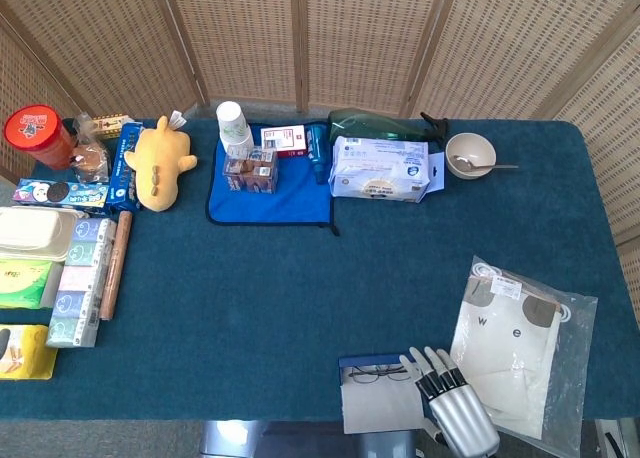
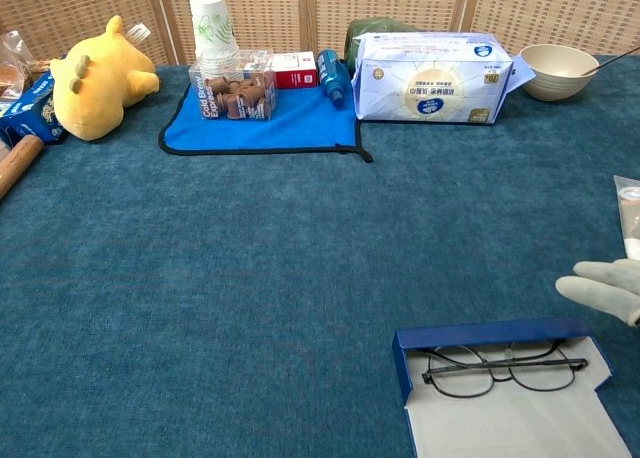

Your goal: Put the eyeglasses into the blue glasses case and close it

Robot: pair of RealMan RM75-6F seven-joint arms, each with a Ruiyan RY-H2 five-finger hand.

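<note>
Thin wire-framed eyeglasses [image 2: 503, 368] lie folded inside the flat, open blue glasses case [image 2: 497, 333] on the napped teal tablecloth [image 2: 300, 268]; the silvery right hand [image 1: 455, 403] hovers beside it, fingers spread, empty.

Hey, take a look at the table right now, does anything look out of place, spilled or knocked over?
Nothing looks spilled or damaged. The eyeglasses lie folded inside the blue glasses case, which is open. The right hand holds nothing, its fingers apart beside the case. The yellow plush toy lies on its belly, which hardly seems odd.
</note>
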